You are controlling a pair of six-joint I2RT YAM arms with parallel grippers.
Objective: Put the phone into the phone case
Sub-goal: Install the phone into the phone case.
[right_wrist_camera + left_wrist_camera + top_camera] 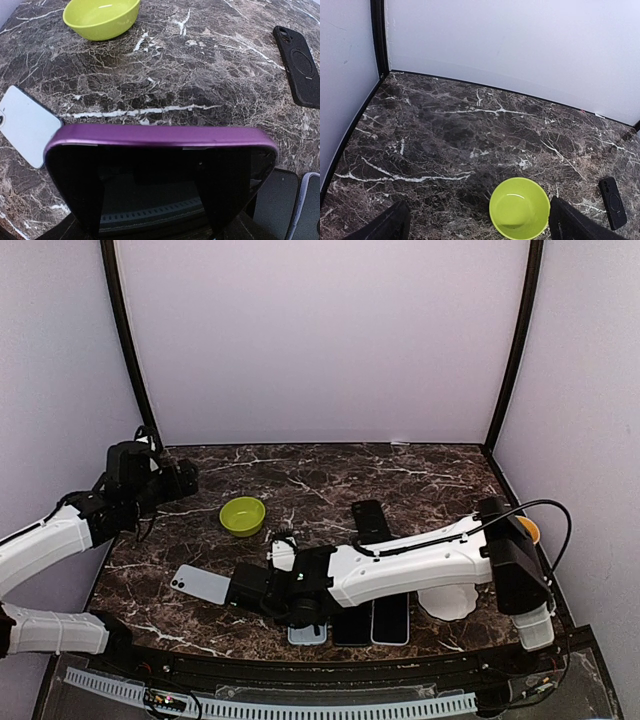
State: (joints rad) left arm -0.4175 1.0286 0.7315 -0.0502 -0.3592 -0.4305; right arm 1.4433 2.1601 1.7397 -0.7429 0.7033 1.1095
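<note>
My right gripper [262,592] [156,200] is shut on a phone with a purple edge [160,136] and a dark glass face, held just above the table at front centre [243,587]. A black phone case [370,520] lies flat to the right of centre; it also shows in the right wrist view [299,64] and the left wrist view [612,202]. A pale blue-white phone or case [200,583] lies just left of the held phone, also in the right wrist view [24,125]. My left gripper [185,478] [480,231] is open and empty, raised over the back left.
A lime green bowl [242,516] [519,207] [101,17] stands left of centre. Several phones or cases [372,622] lie in a row under the right arm at the front edge. A white bowl [447,602] and an orange object [531,530] sit at the right.
</note>
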